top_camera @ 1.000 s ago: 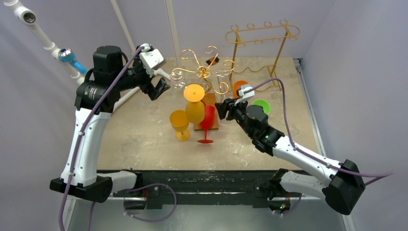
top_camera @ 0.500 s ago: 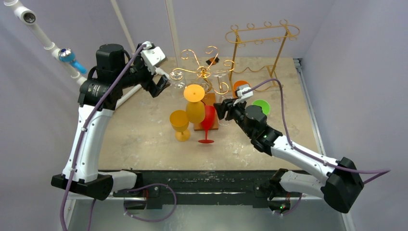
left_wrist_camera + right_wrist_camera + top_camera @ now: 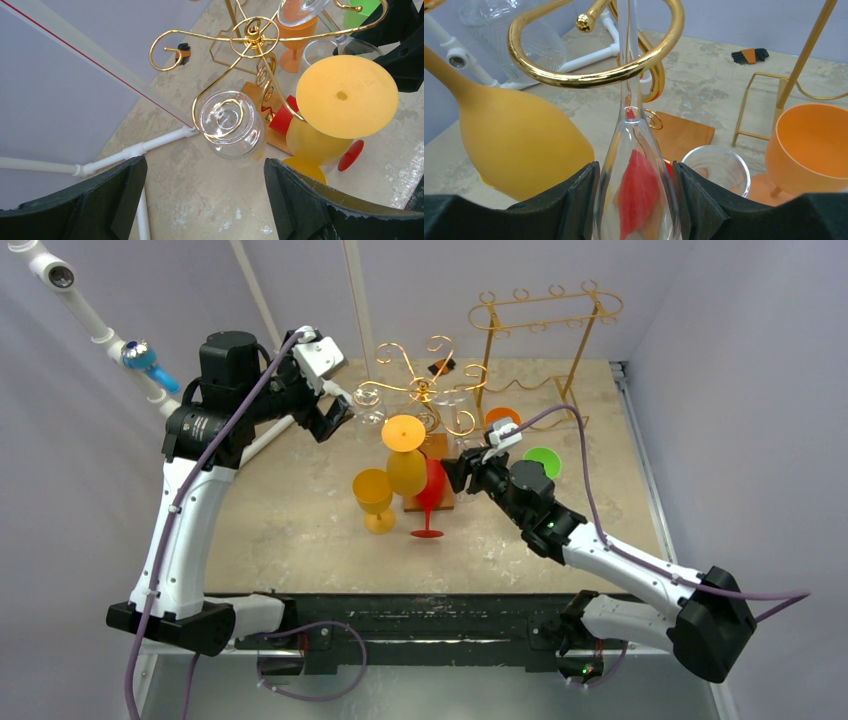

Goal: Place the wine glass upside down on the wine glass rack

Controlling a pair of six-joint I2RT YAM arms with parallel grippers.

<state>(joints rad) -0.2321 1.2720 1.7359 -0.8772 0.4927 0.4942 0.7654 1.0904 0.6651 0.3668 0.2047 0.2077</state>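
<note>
Cropped at both ends
Right wrist view: the clear wine glass (image 3: 636,190) loses its foot past the top edge, its rim past the bottom edge.

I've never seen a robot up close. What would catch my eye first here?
The curly gold rack in the middle, with a yellow glass hanging upside down from it. On its right, the right gripper clasps the bowl of a clear wine glass, stem up through one of its loops, while the left gripper hangs open on the other side.
</note>
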